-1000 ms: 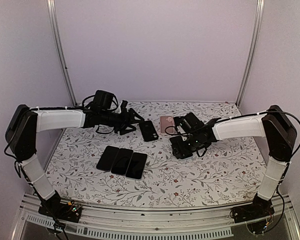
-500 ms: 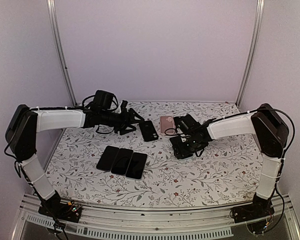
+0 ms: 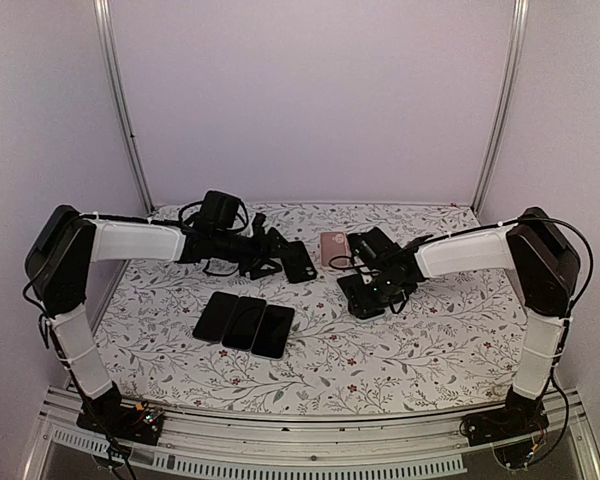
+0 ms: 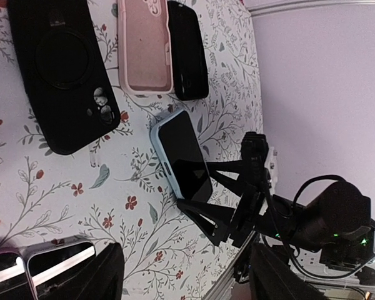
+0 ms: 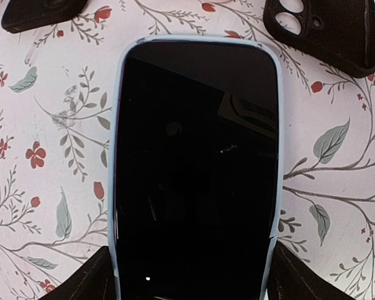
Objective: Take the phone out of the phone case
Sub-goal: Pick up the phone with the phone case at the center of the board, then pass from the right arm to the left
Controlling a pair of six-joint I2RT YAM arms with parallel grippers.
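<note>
Over the floral bench (image 3: 430, 340) your right gripper (image 5: 190, 278) narrowed around the cased phone (image 5: 197, 156), grip unclear; extraction could start. Your left gripper (image 4: 187, 278) hung wide.

- A black-screened phone (image 5: 197, 169) in a pale blue rubbery case (image 5: 117, 156) lies face up on the floral tabletop (image 5: 50, 125).
- The tool (image 5: 194, 278) has dark fingers (image 5: 90, 281) flanking its near end.
- Beyond lie a black case with camera cutouts (image 5: 328, 31) and a black corner (image 5: 40, 15).
</note>
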